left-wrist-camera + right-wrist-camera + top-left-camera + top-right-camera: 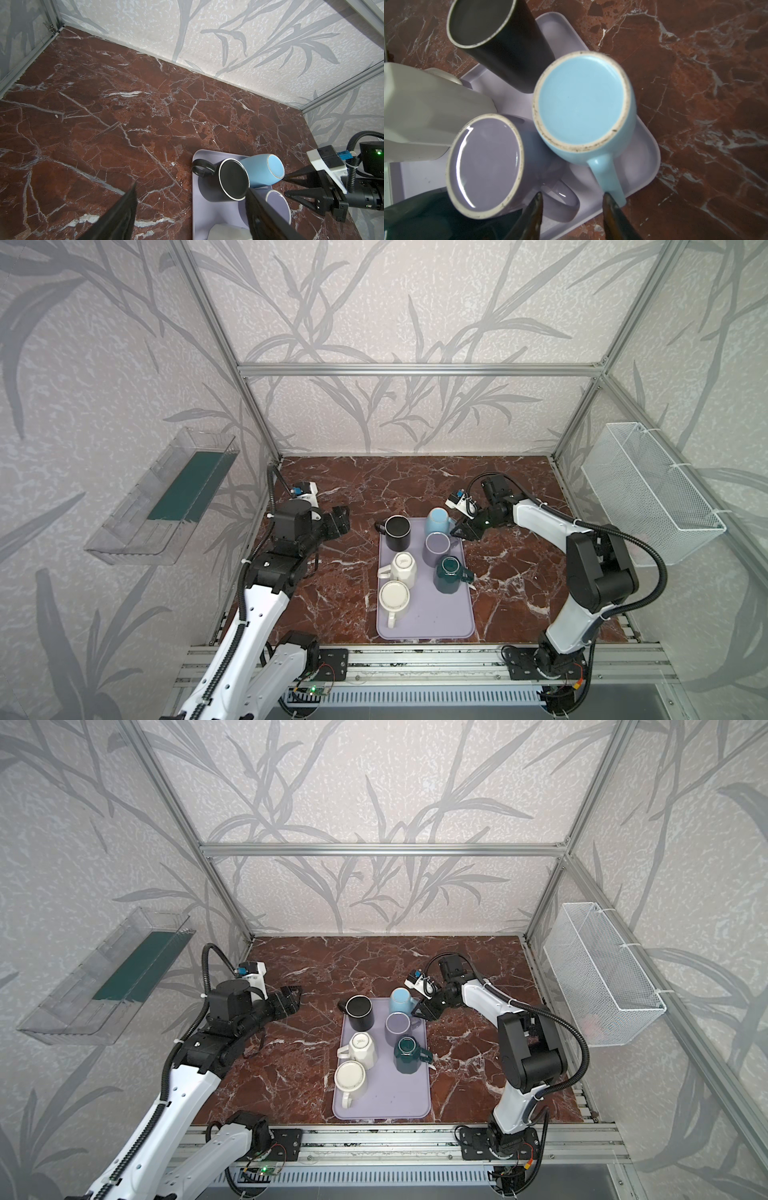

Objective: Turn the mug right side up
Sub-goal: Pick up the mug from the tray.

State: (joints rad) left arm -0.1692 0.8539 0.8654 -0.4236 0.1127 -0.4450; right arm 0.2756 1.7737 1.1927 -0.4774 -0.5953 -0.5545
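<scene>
A: Step? Approach, I judge. Blue mug (439,521) stands base-up at the tray's (432,616) far right corner. Right gripper (462,533) is at its handle (607,176), jaws apart, holding nothing.
B: Left gripper (344,522)?
A: Wide open, off the tray. Next: clamp the handle, lift, invert.

A clear plastic wall bin (137,526) hangs well outside the left fingers (343,526). A white wire-mesh basket (652,493) hangs well outside the right fingers (469,533). A red-brown marble desk (340,580) lies beneath both.
</scene>
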